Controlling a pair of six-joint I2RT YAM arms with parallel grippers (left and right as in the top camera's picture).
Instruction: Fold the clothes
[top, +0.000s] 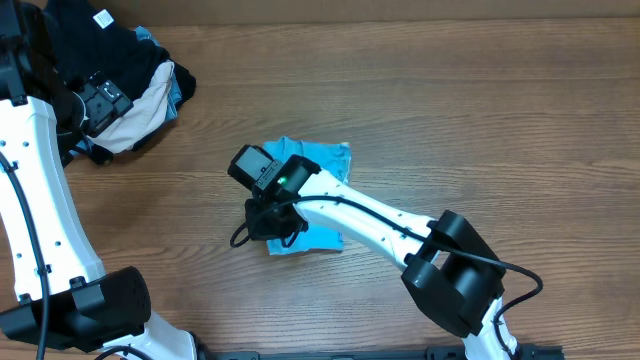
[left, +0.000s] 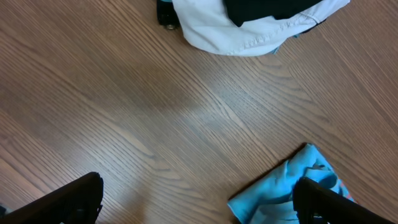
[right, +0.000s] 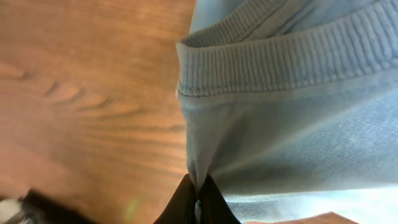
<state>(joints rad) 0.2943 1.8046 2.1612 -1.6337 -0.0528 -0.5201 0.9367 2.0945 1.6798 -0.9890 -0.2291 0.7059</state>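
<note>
The light-blue T-shirt (top: 322, 158) lies bunched in the middle of the table, mostly under my right arm. In the right wrist view its ribbed collar (right: 280, 62) runs across the top. My right gripper (right: 198, 202) is shut on a pinched fold of its fabric at the shirt's left edge, and sits at the same place in the overhead view (top: 262, 222). My left gripper (top: 102, 100) hovers at the far left by the clothes pile, apart from the shirt. It stands open (left: 199, 211) with bare table between its fingers (left: 68, 202), and a corner of the T-shirt (left: 280, 186) shows by the right finger.
A pile of other garments lies at the back left: a black one with a white tag (top: 110, 45), a cream one (top: 145, 115) and a bit of denim blue (top: 150, 38). The cream cloth (left: 249, 31) shows at the top of the left wrist view.
</note>
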